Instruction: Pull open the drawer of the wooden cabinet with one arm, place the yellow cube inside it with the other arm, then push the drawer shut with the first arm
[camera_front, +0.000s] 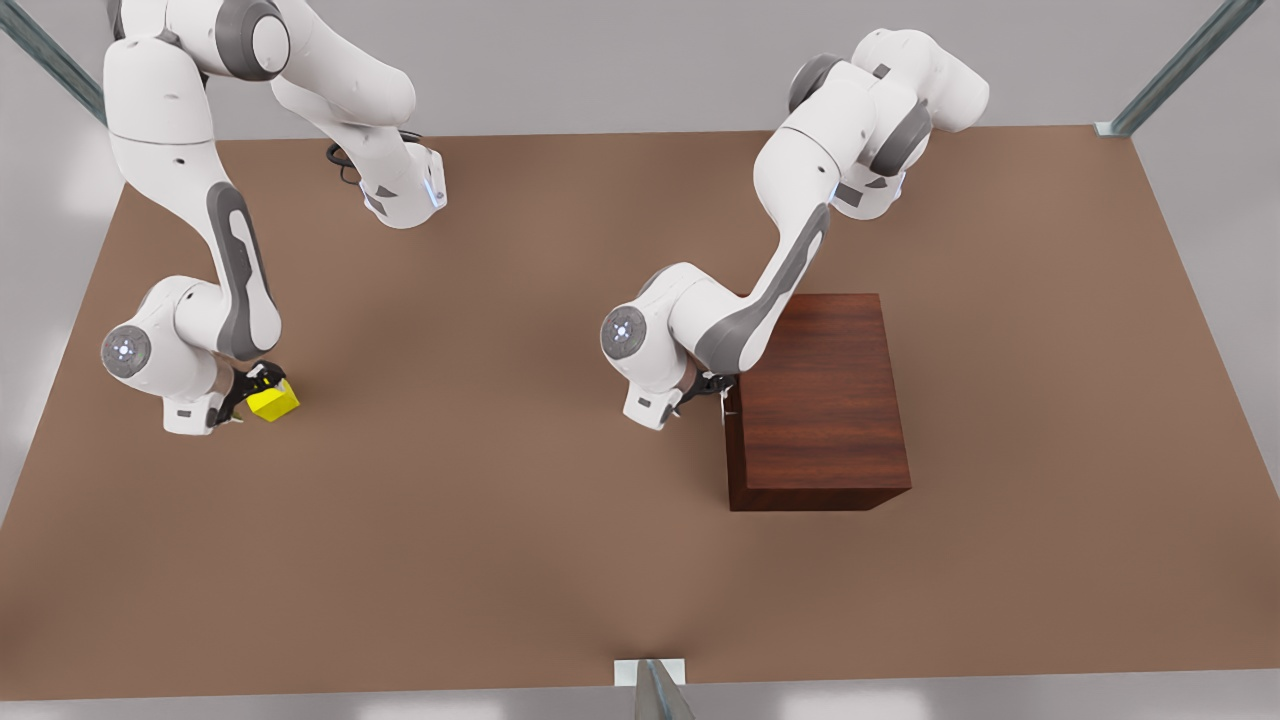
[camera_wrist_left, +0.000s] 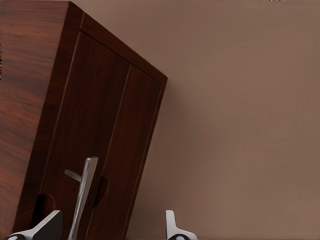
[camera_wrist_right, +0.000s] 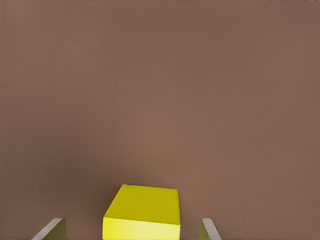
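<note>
A wide, flat brown bench (camera_front: 560, 560) carries the whole scene, with grey walls and metal frame struts beyond its edges.

The box-shaped dark reddish-brown wooden cabinet (camera_front: 825, 400) with visible grain stands on the bench toward the front view's right, roughly midway between the far and near edges. Its front face is turned toward the front view's left. In the left wrist view the front panel of the drawer (camera_wrist_left: 107, 145) sits flush in the cabinet, closed, with its thin silver bar handle (camera_wrist_left: 84, 192) standing out from the panel.

Two white and grey robot arms reach down from the far edge. The arm at the front view's right bends down to the cabinet's front face; its left tool (camera_front: 708, 388) is just beside the drawer front. In the left wrist view its two fingers are spread apart, open, with one fingertip (camera_wrist_left: 47, 227) on one side of the silver handle and the other on the far side, not closed on it.

The arm at the front view's left bends down near the bench's left edge. Its right tool (camera_front: 250, 395) is open, fingers spread on either side of the small bright yellow cube (camera_front: 273, 401), which rests on the bench between them. In the right wrist view, gaps show between the cube (camera_wrist_right: 142, 212) and each fingertip (camera_wrist_right: 52, 230).
</note>
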